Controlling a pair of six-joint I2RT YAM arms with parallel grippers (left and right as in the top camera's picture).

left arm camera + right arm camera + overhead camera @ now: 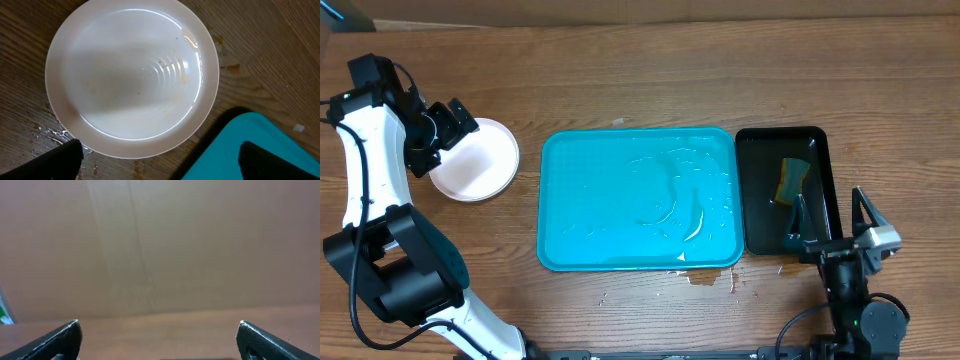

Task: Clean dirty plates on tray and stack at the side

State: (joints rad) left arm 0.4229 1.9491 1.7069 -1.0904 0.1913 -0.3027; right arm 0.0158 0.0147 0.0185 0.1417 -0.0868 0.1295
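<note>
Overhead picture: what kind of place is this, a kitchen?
Probably a robot practice bench, not a home kitchen: robot arms at a wooden table, a wet turquoise tray, a sponge in a black tray.

Below me lies a brown wood-grain tabletop (640, 70), wet in patches; ahead I see a plain tan wall (200, 245).

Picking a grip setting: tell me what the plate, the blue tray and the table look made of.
Plate: probably glazed ceramic or melamine; glossy white, with sharp light reflections.
Blue tray: moulded plastic; smooth, rounded corners, a water film on it.
Table: wood or wood-look laminate; matte brown grain.
</note>
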